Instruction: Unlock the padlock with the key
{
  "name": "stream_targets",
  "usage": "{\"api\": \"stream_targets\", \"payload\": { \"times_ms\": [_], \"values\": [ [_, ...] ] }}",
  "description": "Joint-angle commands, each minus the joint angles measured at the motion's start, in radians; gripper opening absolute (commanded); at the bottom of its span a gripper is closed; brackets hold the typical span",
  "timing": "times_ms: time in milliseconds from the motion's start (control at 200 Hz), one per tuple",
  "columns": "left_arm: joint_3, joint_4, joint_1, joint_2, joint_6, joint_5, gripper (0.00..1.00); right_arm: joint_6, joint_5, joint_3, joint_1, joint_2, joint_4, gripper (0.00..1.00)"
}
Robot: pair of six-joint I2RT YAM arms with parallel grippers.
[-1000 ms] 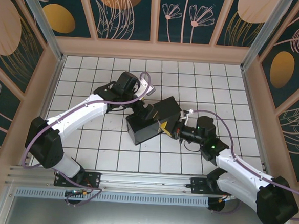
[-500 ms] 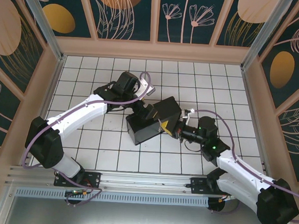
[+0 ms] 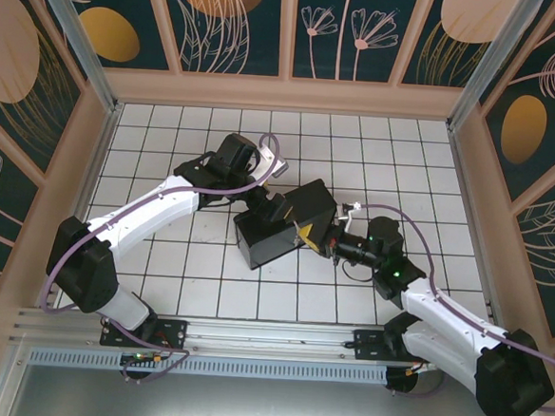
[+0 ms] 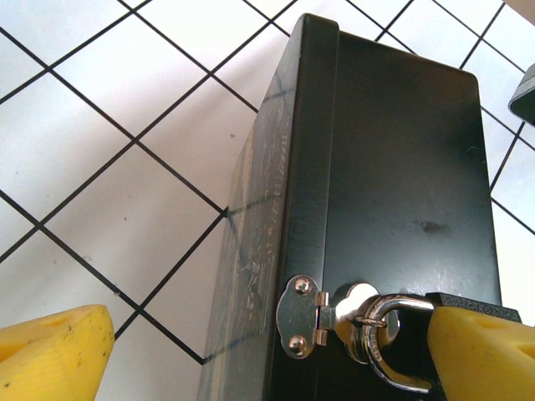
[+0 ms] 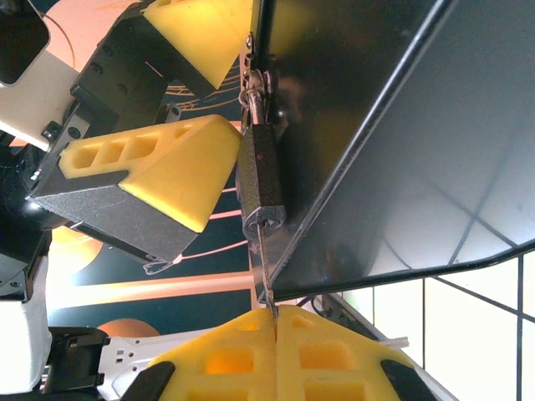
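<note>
padlock (image 5: pixel 261 180): one
key (image 5: pixel 264 267): one
black box (image 4: pixel 401 150): one
hasp (image 4: pixel 303 316): one
pincers: two, the left pincer (image 4: pixel 267 359) and the right pincer (image 5: pixel 274 322)

Small dark padlock (image 5: pixel 261 188) hanging from a box's hasp (image 4: pixel 303 316), with a thin key (image 5: pixel 264 267) in its keyhole.
The padlock has an oblong, dark brownish body and a silvery shackle, which loops through the ring of the metal hasp on the black box (image 4: pixel 401 167). The body lies alongside the box's edge, keyhole end pointing away from the hasp. The key, a thin silvery blade, runs straight from the keyhole to the right gripper (image 5: pixel 274 316), whose yellow fingertips pinch its far end.
</note>
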Motion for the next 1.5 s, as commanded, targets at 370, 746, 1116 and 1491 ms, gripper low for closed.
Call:
{"api": "stream_targets", "payload": {
  "times_ms": [370,746,1116,1491],
  "values": [
    [-0.024,0.001,-0.006,-0.022,-0.009,0.017,0.95,0.018,-0.005,-0.01,0.002,0.019,0.09,0.0],
    [-0.043,0.004,-0.008,-0.018,0.009,0.035,0.94,0.03,-0.018,0.004,-0.013,0.035,0.095,0.0],
    [-0.056,0.01,-0.009,-0.018,0.028,0.053,0.93,0.028,-0.049,0.034,-0.029,0.07,0.112,0.0],
    [-0.056,0.016,-0.01,-0.025,0.043,0.078,0.92,-0.026,-0.128,0.101,-0.092,0.111,0.046,0.0]
  ]
}}
